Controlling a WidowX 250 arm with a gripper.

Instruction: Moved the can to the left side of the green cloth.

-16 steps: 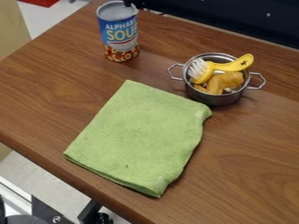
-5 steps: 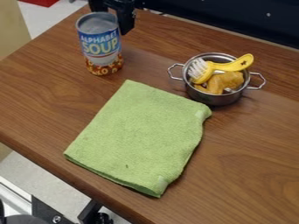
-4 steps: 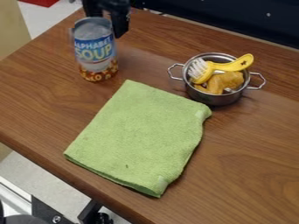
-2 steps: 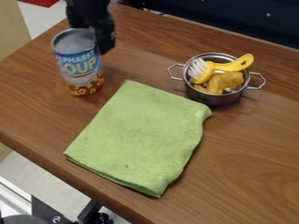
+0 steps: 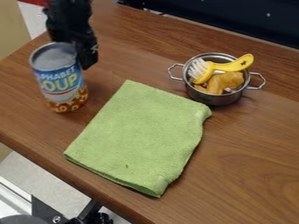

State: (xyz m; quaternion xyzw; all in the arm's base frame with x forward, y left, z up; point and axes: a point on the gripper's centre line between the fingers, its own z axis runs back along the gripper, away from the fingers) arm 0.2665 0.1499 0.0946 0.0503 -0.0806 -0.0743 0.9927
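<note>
The soup can (image 5: pixel 58 78), with a blue label and a grey top, is upright left of the cloth's upper part. The black gripper (image 5: pixel 72 39) comes down from the upper left behind it and is shut on the can; one finger shows along the can's right side, and the can hides the other. Whether the can's base touches the table cannot be told. The green cloth (image 5: pixel 140 131) lies flat near the middle of the table, a strip of wood showing between it and the can.
A small metal pot (image 5: pixel 216 97) with two handles stands right of the cloth's top corner, holding a yellow brush (image 5: pixel 234 65) and a yellow-orange item (image 5: pixel 225 81). The wooden table's front edge (image 5: pixel 43 158) runs diagonally across the lower left.
The gripper and the can have moved together from the upper part of the table down and to the left, to beside the cloth. Cloth and pot have stayed put.
</note>
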